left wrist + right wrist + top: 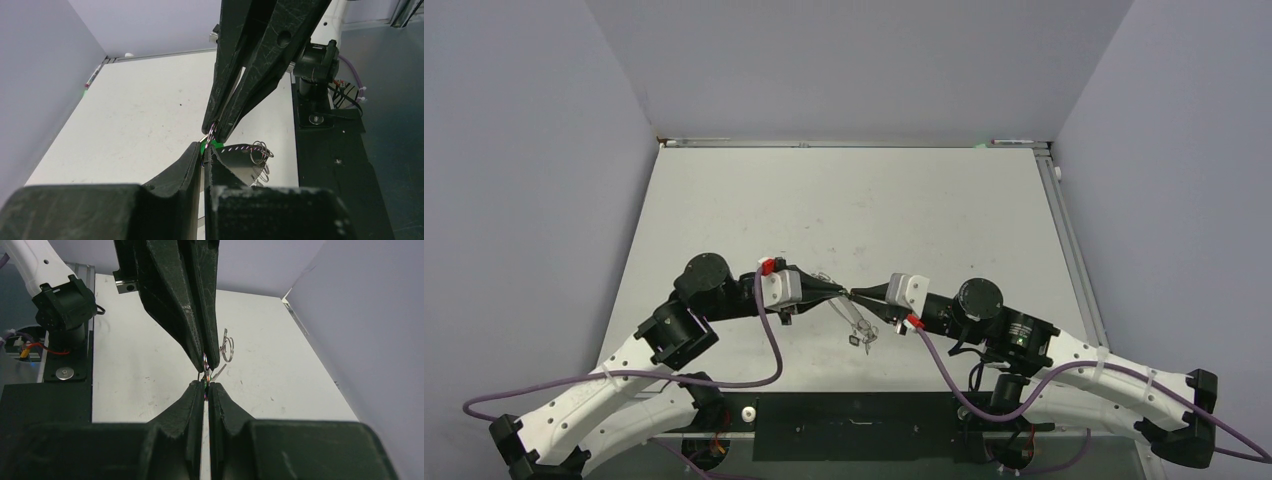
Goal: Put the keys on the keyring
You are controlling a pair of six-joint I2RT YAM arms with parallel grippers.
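Above the table (844, 200), my left claw (205, 151) and right claw (206, 386) pinch shut, tips touching, around the green key (216, 144) and keyring (848, 318). I cannot tell which claw grips which. Other keys (861, 338) dangle just beside the tips, seemingly threaded. The green one looks unfinished.

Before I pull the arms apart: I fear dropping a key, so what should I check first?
1. Left pincer shut: ok.
2. Right pincer shut: ok.
3. Both tips meet at the green key head: ok; which pincer grips it: cannot tell.
4. Green key threaded on the keyring wire: cannot tell, the fingers hide it.
5. Bunch of other keys hangs beside the tips, free of the fingers: ok.
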